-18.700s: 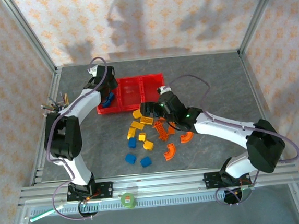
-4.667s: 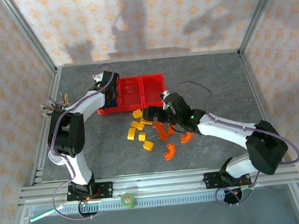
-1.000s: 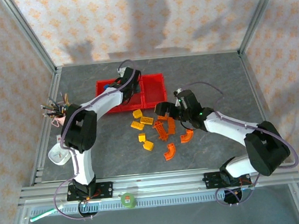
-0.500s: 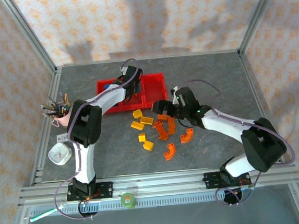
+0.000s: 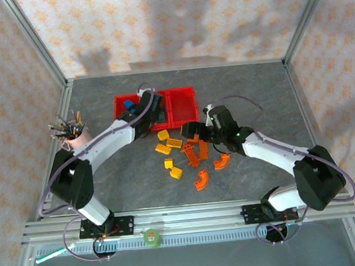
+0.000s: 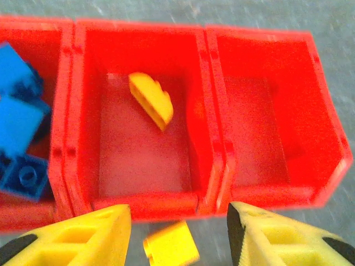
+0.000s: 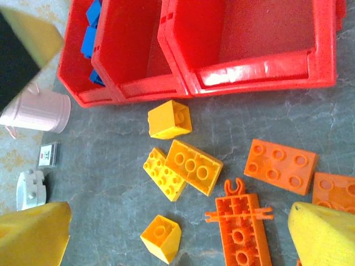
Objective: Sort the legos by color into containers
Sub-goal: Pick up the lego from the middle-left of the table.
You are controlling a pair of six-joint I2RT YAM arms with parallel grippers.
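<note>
Top view: a red tray (image 5: 184, 104) of three joined bins is seen at the far centre of the table (image 5: 254, 89). The left gripper (image 5: 153, 116) is held over the tray's middle, whose bin floor is covered by the arm. Blue legos (image 5: 128, 103) are visible in the left bin. The right gripper (image 5: 187, 131) is hung over the loose pile, with yellow bricks (image 5: 174, 143) just near of the tray and orange pieces (image 5: 201, 179) to their right. A pink cup (image 5: 73, 137) with pens is seen at the left.

Left wrist view: the left fingers (image 6: 72, 241) are seen apart, nothing clamped. A yellow piece (image 6: 151, 101) with a rounded edge is shown lying in the middle bin. One yellow brick (image 6: 171, 250) is seen on the table just near of the tray wall, between the fingers; contact cannot be told.

Right wrist view: the right fingers (image 7: 321, 238) are spread wide, nothing held. An orange plate (image 7: 282, 165) and an orange cross-shaped piece (image 7: 239, 227) are resolved, studs up. A small white object (image 7: 30, 188) is seen near the cup.
</note>
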